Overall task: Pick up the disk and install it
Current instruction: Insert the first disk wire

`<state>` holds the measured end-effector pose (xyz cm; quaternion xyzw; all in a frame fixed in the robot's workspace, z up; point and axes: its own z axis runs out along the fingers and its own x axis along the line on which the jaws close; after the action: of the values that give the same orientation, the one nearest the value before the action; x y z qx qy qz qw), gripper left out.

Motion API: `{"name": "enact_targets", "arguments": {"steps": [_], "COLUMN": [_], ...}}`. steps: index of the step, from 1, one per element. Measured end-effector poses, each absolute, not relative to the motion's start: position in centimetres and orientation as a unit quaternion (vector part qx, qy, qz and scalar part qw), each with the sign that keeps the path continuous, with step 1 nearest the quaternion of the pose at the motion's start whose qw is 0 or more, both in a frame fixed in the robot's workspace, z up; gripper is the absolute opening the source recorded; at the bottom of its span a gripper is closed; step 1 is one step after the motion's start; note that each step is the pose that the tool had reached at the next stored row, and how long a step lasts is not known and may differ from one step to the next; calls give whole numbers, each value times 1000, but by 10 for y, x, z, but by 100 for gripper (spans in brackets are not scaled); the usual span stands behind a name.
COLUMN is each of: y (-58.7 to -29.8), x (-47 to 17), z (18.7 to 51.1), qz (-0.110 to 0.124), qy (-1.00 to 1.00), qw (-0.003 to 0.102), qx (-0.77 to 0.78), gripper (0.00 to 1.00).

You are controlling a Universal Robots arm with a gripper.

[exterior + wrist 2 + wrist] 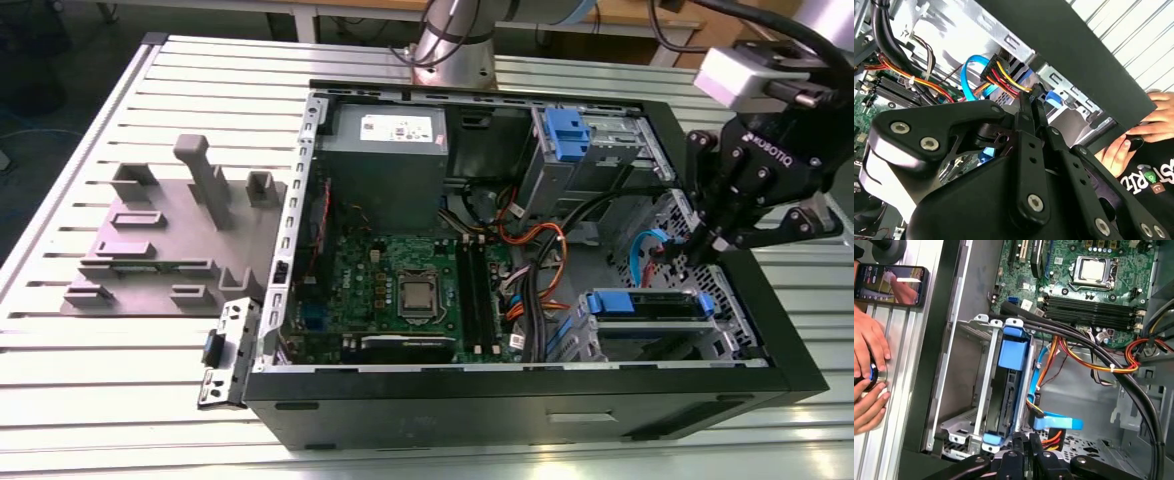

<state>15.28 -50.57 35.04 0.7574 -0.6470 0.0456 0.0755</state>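
Observation:
The disk point(651, 303) sits in the metal drive cage point(587, 340) at the open computer case's near corner, on the exterior view's right. In the first wrist view the disk point(1006, 390) stands edge-on in the cage, with its blue end tab point(1013, 347) and blue side rails showing. My gripper point(703, 255) hangs just above and beside the cage, fingers shut and holding nothing. In both wrist views the gripper point(1025, 441) point(1026, 100) points at the cage's cable end, close to a blue flat cable point(1056, 422) and a red-yellow-black power plug point(1001, 80).
A second blue caddy point(566, 135) sits in the upper bay. The grey power-supply box point(387, 165), motherboard point(400, 290) and orange cables point(534, 240) fill the case. A grey fixture point(174, 230) lies on the slatted table. A person's hands point(866, 365) and a phone point(891, 285) rest beside the case.

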Motion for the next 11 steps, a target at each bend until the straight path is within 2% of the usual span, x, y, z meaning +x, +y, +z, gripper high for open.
{"name": "enact_targets", "arguments": {"steps": [11], "y": [-525], "x": [142], "z": [348], "qz": [48], "qy": [-648], "qw": [63], "qx": [757], "gripper": [17]}}
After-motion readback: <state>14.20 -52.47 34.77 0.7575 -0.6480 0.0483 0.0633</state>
